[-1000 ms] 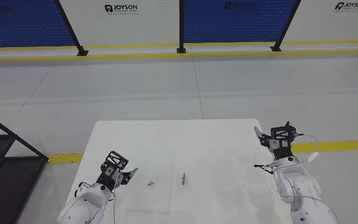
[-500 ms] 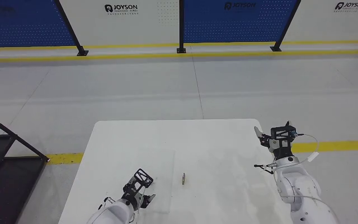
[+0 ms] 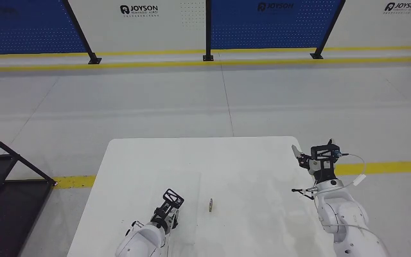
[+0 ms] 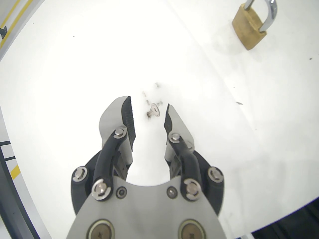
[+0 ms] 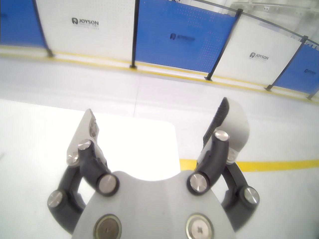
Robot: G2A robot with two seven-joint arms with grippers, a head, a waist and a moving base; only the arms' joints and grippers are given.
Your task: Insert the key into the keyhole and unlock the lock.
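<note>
Looking down: the smooth white table (image 3: 257,160) fills the lower half of the top view. At frame right, the right gripper (image 5: 157,106) hangs with fingers spread wide, holding nothing. Lower centre-left, the left gripper (image 4: 147,104) is closing, ribbed black pads (image 4: 128,115) apart. Just right of it lies the lock (image 4: 251,29): blocky brass body, curved chrome shackle, long axis running up-down the frame. Between those pads, upright on the table, sits the key (image 4: 154,109): tiny, silvery, round holed head.
</note>
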